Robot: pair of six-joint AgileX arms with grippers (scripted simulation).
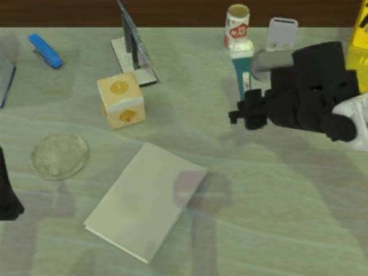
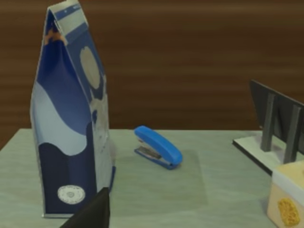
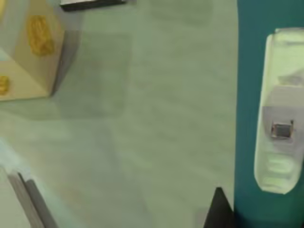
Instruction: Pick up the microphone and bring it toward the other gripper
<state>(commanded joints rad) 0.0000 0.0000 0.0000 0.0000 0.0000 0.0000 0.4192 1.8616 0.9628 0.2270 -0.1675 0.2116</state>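
Top view, going left to right: the left gripper sits parked at the table's left edge, well left of the microphone, and whether its fingers are apart I cannot tell. The microphone lies near the far edge, white head away, teal handle nearer. The right gripper is at the handle's end, lined up to grasp I'd judge; its grip I cannot tell either. No containers hold anything.

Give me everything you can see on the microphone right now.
The microphone has a teal handle, a white head and a white button strip with a small grey switch. It looks like smooth plastic. It lies toward the table's far right, head pointing away. The right gripper is at its handle end; whether it touches is unclear.
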